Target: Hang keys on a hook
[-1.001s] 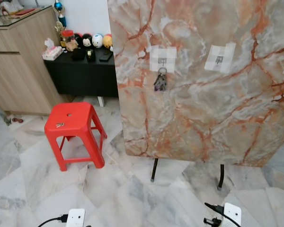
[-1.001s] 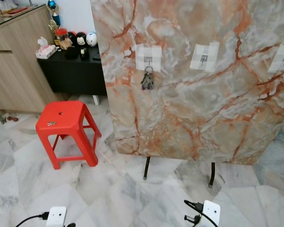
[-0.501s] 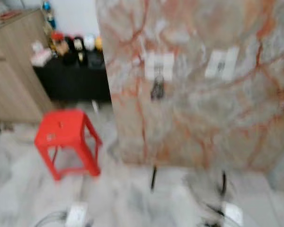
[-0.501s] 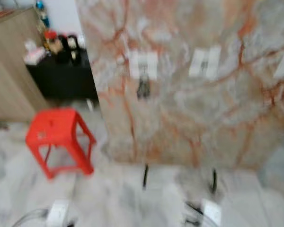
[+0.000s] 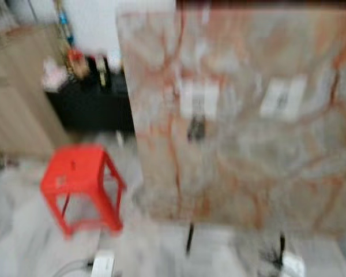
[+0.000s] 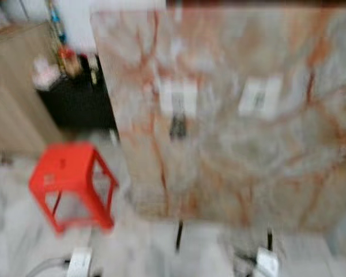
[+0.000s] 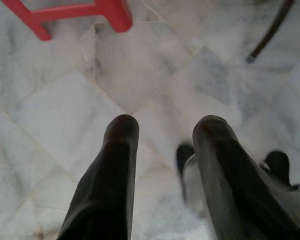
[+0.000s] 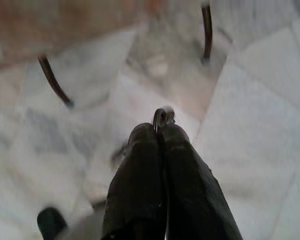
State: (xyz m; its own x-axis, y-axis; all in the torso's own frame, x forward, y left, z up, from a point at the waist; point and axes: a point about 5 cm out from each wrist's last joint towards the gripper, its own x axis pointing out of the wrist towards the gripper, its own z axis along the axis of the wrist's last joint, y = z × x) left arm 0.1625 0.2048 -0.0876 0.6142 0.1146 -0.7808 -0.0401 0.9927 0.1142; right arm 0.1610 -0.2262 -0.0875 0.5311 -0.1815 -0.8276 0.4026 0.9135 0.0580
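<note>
Head cameras look forward and down, both blurred, facing the upright marble board (image 5: 248,127) from a few steps back, with the red stool (image 5: 81,179) off to the robot's left. The two eye views share that same scene, board, stool and pale floor (image 6: 23,242), only slightly offset sideways. Left wrist camera peers along the left claw (image 7: 162,130) slanting down at the floor tiles, close, catching a stool leg (image 7: 115,10). Right wrist camera looks along the right claw (image 8: 160,131), low toward the floor and the board's dark legs (image 8: 206,30)
</note>
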